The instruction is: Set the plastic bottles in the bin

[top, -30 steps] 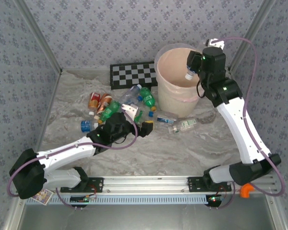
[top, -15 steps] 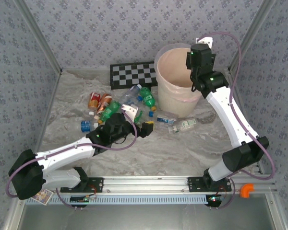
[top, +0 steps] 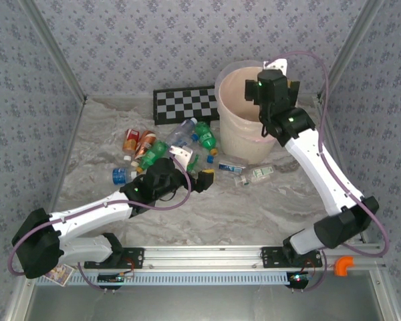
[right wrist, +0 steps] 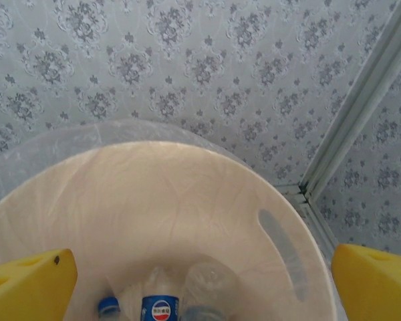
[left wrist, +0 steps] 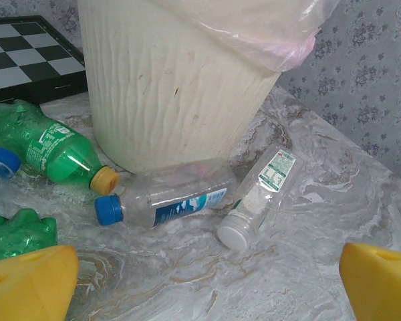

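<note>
The bin stands at the back right, pale cream with a clear liner. My right gripper hangs over its mouth, open and holding nothing; the right wrist view looks down past the yellow fingertips at two clear bottles lying inside the bin. Several plastic bottles lie left of the bin: green ones and red-labelled ones; a clear blue-labelled one and a clear white-capped one lie in front of it. My left gripper is open low over the table, just short of those two clear bottles.
A black-and-white checkerboard lies against the back wall left of the bin. A green bottle with a yellow cap rests against the bin's wall. Patterned walls close in the table on three sides.
The right gripper turned a little over the bin and opened; the blue-capped bottle it held has gone from its jaws. The left arm has not moved.
</note>
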Action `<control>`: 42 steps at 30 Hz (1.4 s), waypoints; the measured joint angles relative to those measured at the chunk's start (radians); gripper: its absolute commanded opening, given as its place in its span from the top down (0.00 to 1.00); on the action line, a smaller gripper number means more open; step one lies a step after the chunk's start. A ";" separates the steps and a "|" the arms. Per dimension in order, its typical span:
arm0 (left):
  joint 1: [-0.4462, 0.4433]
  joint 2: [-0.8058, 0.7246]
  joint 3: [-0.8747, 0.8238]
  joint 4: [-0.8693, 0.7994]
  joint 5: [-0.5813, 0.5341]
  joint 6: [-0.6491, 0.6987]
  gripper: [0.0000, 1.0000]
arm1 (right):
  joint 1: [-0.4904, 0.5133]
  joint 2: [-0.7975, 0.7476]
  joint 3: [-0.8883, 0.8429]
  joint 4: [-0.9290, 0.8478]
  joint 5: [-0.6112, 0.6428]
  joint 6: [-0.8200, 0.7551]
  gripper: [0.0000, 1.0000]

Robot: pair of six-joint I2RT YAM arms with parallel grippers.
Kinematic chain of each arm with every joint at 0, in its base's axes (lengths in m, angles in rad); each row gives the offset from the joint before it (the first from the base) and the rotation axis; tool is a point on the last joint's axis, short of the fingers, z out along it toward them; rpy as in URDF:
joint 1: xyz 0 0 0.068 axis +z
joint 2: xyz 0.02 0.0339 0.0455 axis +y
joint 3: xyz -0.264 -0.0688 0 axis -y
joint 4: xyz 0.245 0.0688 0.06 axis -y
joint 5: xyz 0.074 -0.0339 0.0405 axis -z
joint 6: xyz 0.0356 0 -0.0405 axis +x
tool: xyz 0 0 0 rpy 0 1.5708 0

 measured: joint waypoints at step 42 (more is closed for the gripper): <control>0.000 0.050 0.000 0.017 -0.001 0.000 0.00 | -0.105 -0.456 -0.979 -0.064 -0.285 0.735 0.00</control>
